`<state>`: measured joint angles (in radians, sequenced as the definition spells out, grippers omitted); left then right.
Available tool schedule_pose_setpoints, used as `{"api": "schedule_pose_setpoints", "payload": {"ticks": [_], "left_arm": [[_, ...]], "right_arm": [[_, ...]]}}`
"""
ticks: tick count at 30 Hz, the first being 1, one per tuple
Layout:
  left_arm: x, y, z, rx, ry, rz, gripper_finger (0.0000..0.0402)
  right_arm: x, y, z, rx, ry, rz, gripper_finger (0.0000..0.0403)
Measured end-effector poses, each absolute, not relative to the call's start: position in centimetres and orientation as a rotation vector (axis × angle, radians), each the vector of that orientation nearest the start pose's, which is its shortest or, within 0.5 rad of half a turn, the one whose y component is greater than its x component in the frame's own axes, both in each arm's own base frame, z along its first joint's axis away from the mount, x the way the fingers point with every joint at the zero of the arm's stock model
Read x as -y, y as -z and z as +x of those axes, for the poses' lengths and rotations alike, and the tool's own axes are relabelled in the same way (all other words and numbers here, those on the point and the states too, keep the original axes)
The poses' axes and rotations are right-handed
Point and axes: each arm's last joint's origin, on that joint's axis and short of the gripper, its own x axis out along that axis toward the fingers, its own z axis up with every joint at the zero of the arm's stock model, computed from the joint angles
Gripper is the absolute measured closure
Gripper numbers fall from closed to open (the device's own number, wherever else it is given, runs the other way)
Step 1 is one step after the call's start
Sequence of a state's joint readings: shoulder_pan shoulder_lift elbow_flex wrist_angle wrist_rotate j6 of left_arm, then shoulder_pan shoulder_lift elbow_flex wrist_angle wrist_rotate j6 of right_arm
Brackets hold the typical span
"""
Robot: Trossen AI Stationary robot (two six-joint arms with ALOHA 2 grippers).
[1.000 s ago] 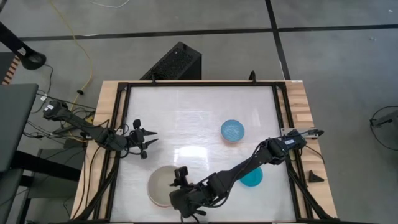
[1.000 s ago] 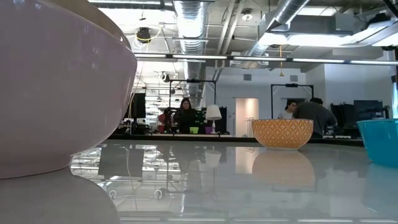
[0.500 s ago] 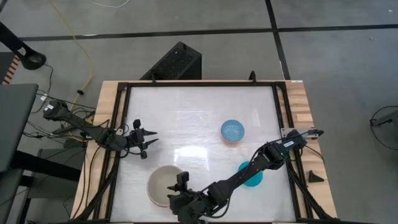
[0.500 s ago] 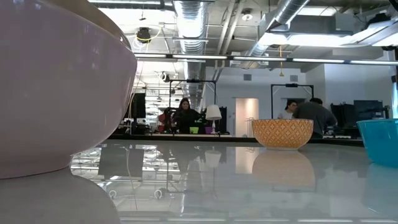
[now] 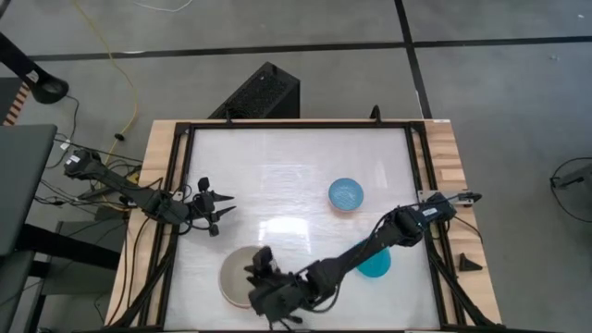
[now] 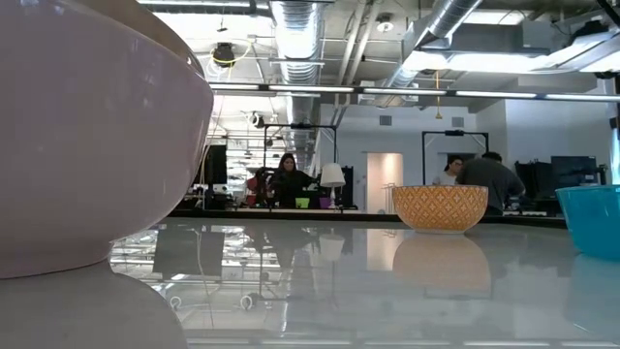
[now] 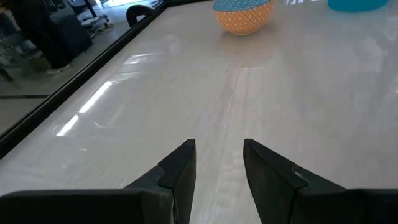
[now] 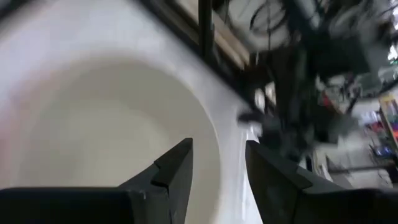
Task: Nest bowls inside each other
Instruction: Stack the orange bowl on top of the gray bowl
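A large bowl, cream inside and pink outside, stands near the table's near edge. My right gripper hangs open over its right part. In the right wrist view the rim runs below the gap between the fingers; I cannot tell whether they touch it. A small light blue bowl, orange-patterned outside, stands mid-table. A teal bowl sits partly under my right arm. My left gripper waits open at the left, above bare table.
A black frame runs round the white tabletop, with wooden strips outside it. Bare table lies between the bowls and toward the far edge. People stand in the room beyond the table.
My right gripper has rolled about its own axis and shifted a little toward the table's left, farther over the large bowl. The bowls have stayed where they were.
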<state>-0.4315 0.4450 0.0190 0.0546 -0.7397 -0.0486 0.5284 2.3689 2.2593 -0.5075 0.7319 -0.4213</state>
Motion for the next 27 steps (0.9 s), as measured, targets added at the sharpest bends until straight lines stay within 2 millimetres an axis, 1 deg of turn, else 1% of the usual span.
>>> {"api": "schedule_pose_setpoints", "payload": {"ticks": [3, 4, 8, 10, 13, 16, 17, 19, 21, 24, 27], "left_arm": [[2.9, -13.8, 11.0, -0.304, -0.312, 0.159, 0.0276], [2.9, -13.8, 11.0, -0.304, -0.312, 0.159, 0.0276], [2.9, -13.8, 11.0, -0.304, -0.312, 0.159, 0.0276], [2.9, -13.8, 11.0, -0.304, -0.312, 0.159, 0.0276], [2.9, -13.8, 11.0, -0.305, -0.312, 0.159, 0.0276], [2.9, -13.8, 11.0, -0.305, -0.312, 0.159, 0.0276], [2.9, -13.8, 11.0, -0.305, -0.312, 0.16, 0.0276], [2.9, -13.8, 11.0, -0.305, -0.312, 0.16, 0.0276], [2.9, -13.8, 11.0, -0.305, -0.313, 0.159, 0.0276], [2.9, -13.8, 11.0, -0.305, -0.312, 0.16, 0.0276], [2.9, -13.8, 11.0, -0.305, -0.312, 0.16, 0.0276]], "right_arm": [[-23.1, -27.5, 46.1, -0.665, 0.101, -0.779, 0.0225], [-22.3, -28.1, 45.6, -0.705, 0.1, -0.754, 0.0225], [-18.8, -30.7, 43.0, -0.9, 0.081, -0.574, 0.0225], [-16.9, -31.5, 41.8, -1.012, 0.074, -0.471, 0.0225], [-14.9, -31.9, 40.3, -1.162, 0.121, -0.393, 0.0225], [-13.9, -31.8, 39.1, -1.287, 0.188, -0.42, 0.0225], [-13.8, -31.7, 38.8, -1.31, 0.206, -0.43, 0.0225], [-13.7, -31.8, 38.2, -1.302, 0.218, -0.439, 0.0225], [-13.5, -32.1, 36.8, -1.3, 0.206, -0.438, 0.0225], [-12.1, -32.0, 33.3, -1.293, 0.301, -0.365, 0.0225], [-10.2, -30.7, 30.0, -1.219, 0.347, -0.244, 0.0225]]}}
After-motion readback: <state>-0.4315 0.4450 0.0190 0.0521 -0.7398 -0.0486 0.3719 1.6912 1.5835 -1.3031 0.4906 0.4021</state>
